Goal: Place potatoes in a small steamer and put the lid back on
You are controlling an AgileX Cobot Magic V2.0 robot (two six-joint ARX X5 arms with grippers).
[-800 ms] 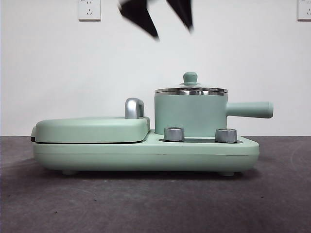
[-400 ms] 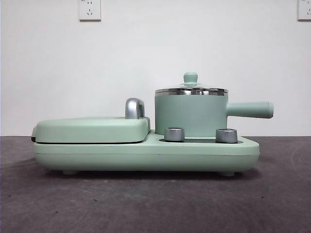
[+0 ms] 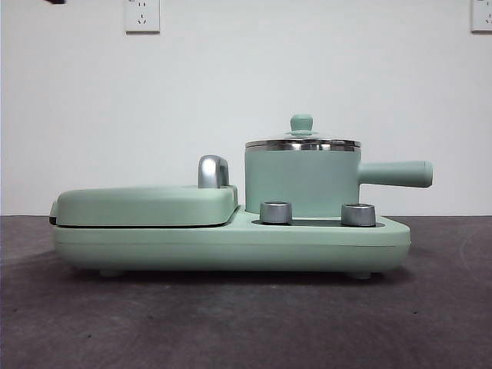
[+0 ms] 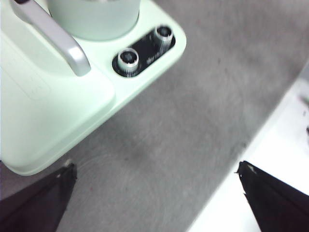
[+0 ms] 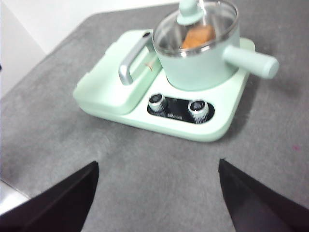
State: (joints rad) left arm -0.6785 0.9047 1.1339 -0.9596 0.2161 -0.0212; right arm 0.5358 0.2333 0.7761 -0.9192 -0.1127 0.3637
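The left arm has moved away sideways since a second ago, when two dark jaw tips hung blurred above the pot; now only a black speck shows at the top left corner of the front view. The left gripper point(image 4: 154, 193) has its jaws spread wide with nothing between them, over bare grey table point(image 4: 193, 121) just off the appliance's near corner. The right gripper point(image 5: 157, 193) is likewise spread and empty, well back from the cooker and looking down on it from the near side.

The small steamer point(image 3: 301, 183) stands on the right half of the mint-green cooker base point(image 3: 231, 244), its straight handle point(image 3: 396, 174) pointing right. The lid point(image 3: 302, 142) sits level on the steel rim, knob point(image 3: 301, 123) upright. Through the glass in the right wrist view the potatoes point(image 5: 199, 36) show as an orange-brown lump inside the pot, under the lid point(image 5: 200, 24).

Two steel dials point(image 3: 276, 212) sit at the near edge of the base in front of the pot. To the left lies the closed flat grill cover point(image 3: 146, 204), with its curved steel handle point(image 3: 213, 171) just beside the pot. Two wall sockets point(image 3: 141, 15) are on the white wall behind.
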